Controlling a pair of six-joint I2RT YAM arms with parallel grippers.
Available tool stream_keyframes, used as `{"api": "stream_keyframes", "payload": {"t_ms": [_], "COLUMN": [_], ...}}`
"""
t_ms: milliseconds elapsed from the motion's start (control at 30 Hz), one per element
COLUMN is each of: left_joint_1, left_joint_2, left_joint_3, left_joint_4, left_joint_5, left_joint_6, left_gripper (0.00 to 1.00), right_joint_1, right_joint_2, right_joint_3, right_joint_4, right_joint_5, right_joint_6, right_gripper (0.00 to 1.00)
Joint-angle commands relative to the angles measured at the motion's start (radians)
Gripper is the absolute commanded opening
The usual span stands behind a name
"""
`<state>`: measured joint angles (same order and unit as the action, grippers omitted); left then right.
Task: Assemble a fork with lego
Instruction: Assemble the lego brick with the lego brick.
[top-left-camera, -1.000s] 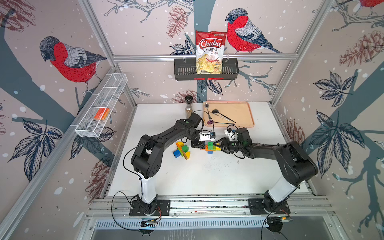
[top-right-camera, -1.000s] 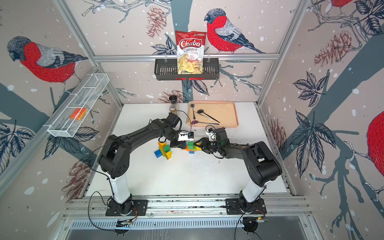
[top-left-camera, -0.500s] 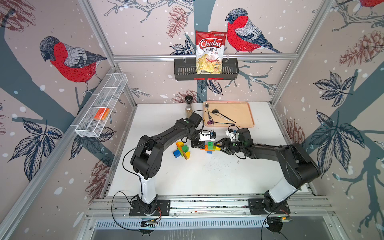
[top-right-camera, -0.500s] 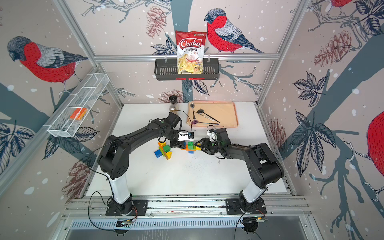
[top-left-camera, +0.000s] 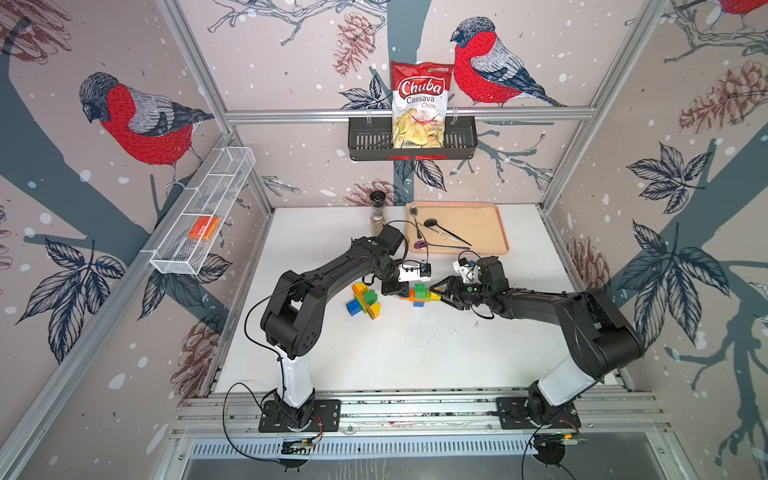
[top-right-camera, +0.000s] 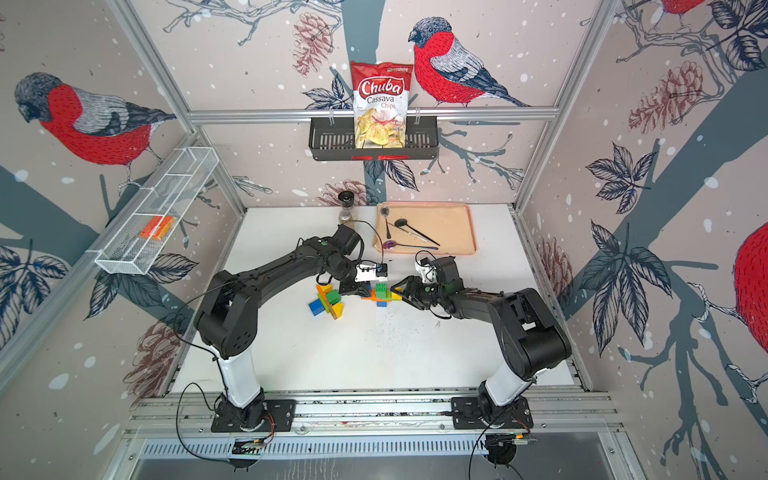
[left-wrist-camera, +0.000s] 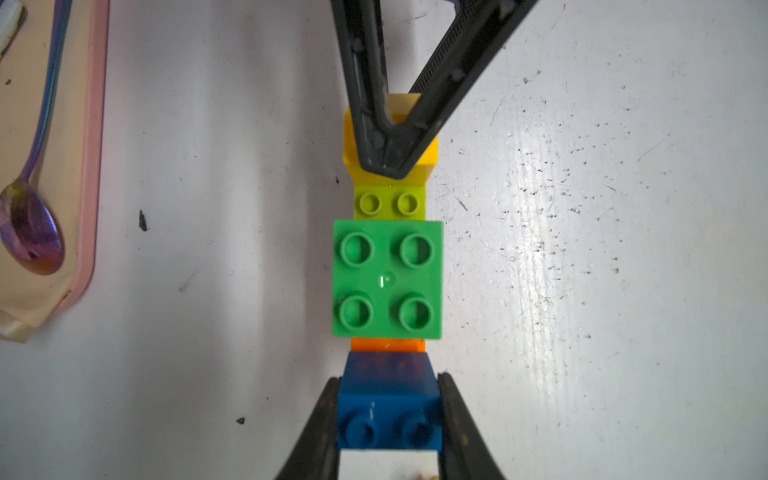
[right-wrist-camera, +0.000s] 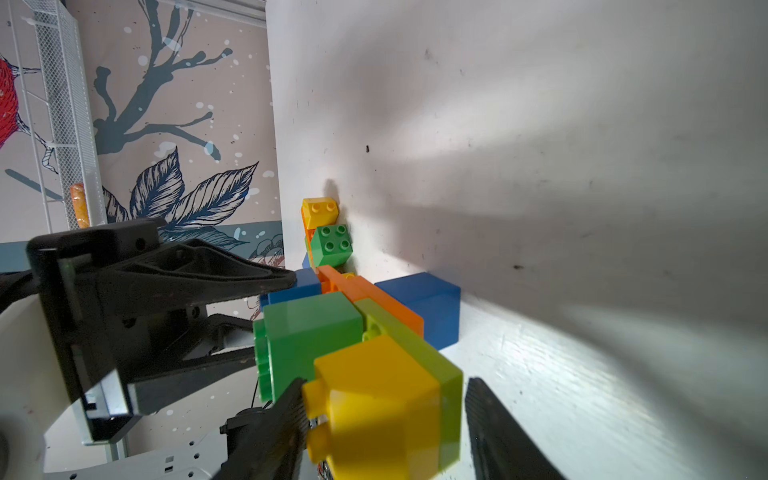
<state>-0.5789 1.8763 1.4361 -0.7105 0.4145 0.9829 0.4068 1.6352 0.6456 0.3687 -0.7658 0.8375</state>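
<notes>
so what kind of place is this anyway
Probably a robot lab test cell: an aluminium frame lined with bird wallpaper, robot arms bolted by a white table, and staged props like lego bricks and a chips bag.

A red Chuba chips bag (top-left-camera: 419, 106) stands in a black slotted basket (top-left-camera: 368, 139) at the upper centre of both top views. At the left a white mesh shelf (top-left-camera: 232, 166) hangs on the wall, and an orange block (top-left-camera: 203, 227) lies in it. On the white table (top-left-camera: 415, 353), just above mid-frame, a dark-capped grinder (top-left-camera: 377, 210) stands upright just left of a tan, pink-rimmed tray (top-left-camera: 482, 224). The tray holds three spoons — a silver spoon (top-left-camera: 413, 211), a black spoon (top-left-camera: 431, 223) and a purple-bowled spoon (top-left-camera: 421, 244).
</notes>
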Motion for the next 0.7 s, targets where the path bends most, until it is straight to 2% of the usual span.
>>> {"api": "stream_keyframes", "payload": {"t_ms": [0, 300, 667], "left_joint_1": [0.001, 0.001, -0.007], "left_joint_2": [0.002, 0.005, 0.035], "left_joint_3": [-0.003, -0.002, -0.002], "left_joint_4": [-0.007, -0.011, -0.031], "left_joint_5": [-0.005, -0.008, -0.037], "left_joint_6": [0.003, 0.005, 0.011], "left_gripper": [0.00, 0.00, 0.00], "right_joint_1": [0.000, 0.000, 0.007], "right_joint_2": [0.007, 0.024, 0.054], "right_joint_3": [-0.003, -0.006, -0.005], "right_joint_4": [0.034, 0.046, 0.053], "right_joint_5": [-0.018, -0.025, -0.029], "right_joint_6": [0.010, 0.020, 0.020], "right_gripper": [0.59, 0.51, 0.47]}}
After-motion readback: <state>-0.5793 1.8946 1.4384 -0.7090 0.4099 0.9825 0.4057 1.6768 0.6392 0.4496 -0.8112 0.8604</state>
